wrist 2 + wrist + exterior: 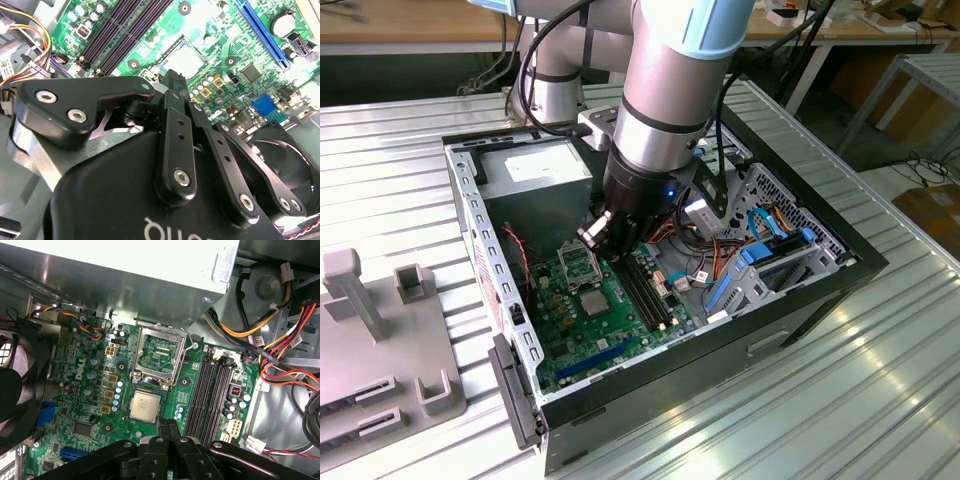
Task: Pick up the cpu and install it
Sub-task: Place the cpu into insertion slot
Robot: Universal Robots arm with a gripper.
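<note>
1. The small square cpu with the silvery metal top (146, 406) lies flat on the green motherboard (190, 371). It sits just beside the square socket frame of dull metal (157, 354). Whether it is seated or only resting there, I cannot tell.
2. The arm's black fingers (163, 430) are pressed together with nothing pinched between them. Their tips hang close by the cpu's edge.
3. My read on why: tips closed this narrow slip easily between the tall parts of a crowded board. This looks more like lining up over the chip than a grasp.
4. Now the neighbours. The long black memory slots (210, 390) run just beside the cpu on one side. The round black fan (7, 385) sits further off on the other. A bundle of red, yellow and orange cables (285, 347) hangs beyond the slots.
5. What crowds the work? The grey power supply box (535, 170) and the walls of the black computer case (670, 375) hem in the thick wrist.
6. The case stands on a ribbed metal surface (800, 420). A grey fixture (370, 320) sits well apart on the exterior view's left.
</note>
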